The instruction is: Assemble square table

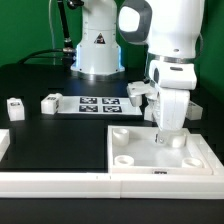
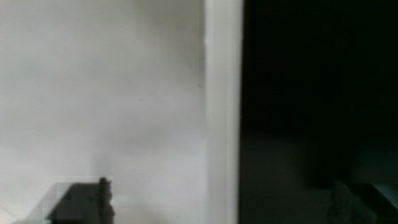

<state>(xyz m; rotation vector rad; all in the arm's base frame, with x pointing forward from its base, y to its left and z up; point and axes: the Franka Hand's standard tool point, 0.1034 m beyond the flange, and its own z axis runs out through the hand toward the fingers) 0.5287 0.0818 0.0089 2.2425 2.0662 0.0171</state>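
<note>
The white square tabletop [image 1: 140,152] lies flat at the front of the black table, raised rim up, with round sockets in its corners. My gripper [image 1: 168,138] points straight down at its far right corner. In the wrist view the tabletop's white surface [image 2: 107,100] fills one side. Its rim [image 2: 222,100] runs between my two dark fingertips [image 2: 80,202], which stand wide apart on either side of it. The gripper [image 2: 222,205] is open and holds nothing. Short white tagged legs lie on the table: two at the exterior view's left [image 1: 14,107] [image 1: 50,101] and one behind the arm [image 1: 140,90].
The marker board [image 1: 100,104] lies flat in the middle, in front of the robot's base [image 1: 98,55]. Another white tagged part [image 1: 197,108] sits at the exterior view's right. Long white border rails [image 1: 60,182] run along the front and the left edge.
</note>
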